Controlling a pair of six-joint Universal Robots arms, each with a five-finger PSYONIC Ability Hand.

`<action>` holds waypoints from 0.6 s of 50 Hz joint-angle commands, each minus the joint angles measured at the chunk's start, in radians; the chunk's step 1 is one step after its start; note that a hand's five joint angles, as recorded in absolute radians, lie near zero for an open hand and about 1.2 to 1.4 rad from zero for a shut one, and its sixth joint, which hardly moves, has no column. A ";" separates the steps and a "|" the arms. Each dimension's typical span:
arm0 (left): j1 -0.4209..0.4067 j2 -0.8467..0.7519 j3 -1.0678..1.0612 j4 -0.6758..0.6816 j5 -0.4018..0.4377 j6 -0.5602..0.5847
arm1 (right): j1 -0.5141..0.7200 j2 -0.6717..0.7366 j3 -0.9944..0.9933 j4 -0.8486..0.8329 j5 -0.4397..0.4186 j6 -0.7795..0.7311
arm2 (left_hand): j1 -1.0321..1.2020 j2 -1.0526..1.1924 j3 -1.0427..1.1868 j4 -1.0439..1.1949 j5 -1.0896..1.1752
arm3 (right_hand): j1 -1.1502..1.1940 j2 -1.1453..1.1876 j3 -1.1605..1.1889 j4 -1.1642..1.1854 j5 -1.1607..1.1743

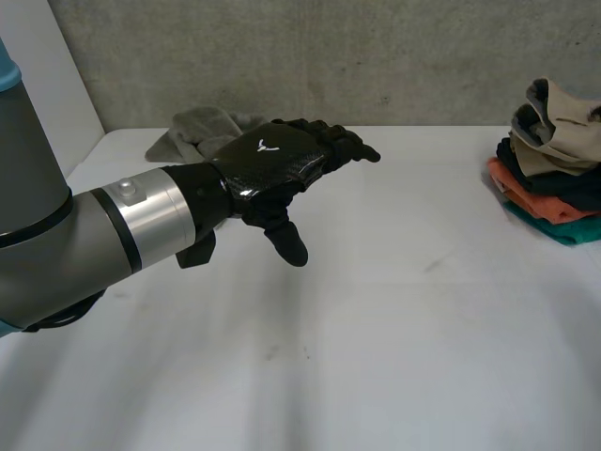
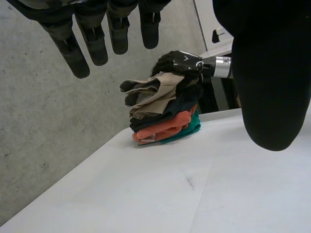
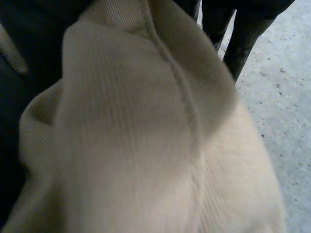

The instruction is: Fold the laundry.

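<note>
A limp grey cloth [image 1: 192, 132], best pinched by a corner, is heaped at the tabletop's [image 1: 394, 319] far left corner behind the open left robot hand [image 1: 272, 160]; whether the right robot hand [image 2: 181, 62], atop the stack [image 2: 165, 127], grips cannot be told.

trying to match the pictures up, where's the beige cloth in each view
Head view: the beige cloth tops the stack on the robot's right.
Left wrist view: the beige cloth tops the same stack, beyond the left hand, with the right hand on it.
Right wrist view: the beige cloth lies close under the right hand's palm.
Shared landmark: the grey wall behind it.
</note>
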 commanded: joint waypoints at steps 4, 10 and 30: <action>-0.001 0.000 0.001 0.002 0.002 0.000 | -0.068 -0.183 0.094 0.120 0.018 0.003 | -0.012 -0.025 -0.032 -0.024 -0.042 | -0.292 -0.422 -0.428 -0.457 -0.459; 0.001 0.002 0.001 0.002 0.002 0.000 | -0.107 -0.273 0.158 0.234 0.015 -0.008 | -0.014 -0.028 -0.035 -0.027 -0.045 | -0.292 -0.422 -0.428 -0.457 -0.459; 0.004 0.014 0.004 0.002 0.002 -0.011 | -0.372 -0.441 0.411 0.284 0.002 -0.129 | -0.014 -0.028 -0.035 -0.027 -0.045 | -0.292 -0.422 -0.428 -0.457 -0.459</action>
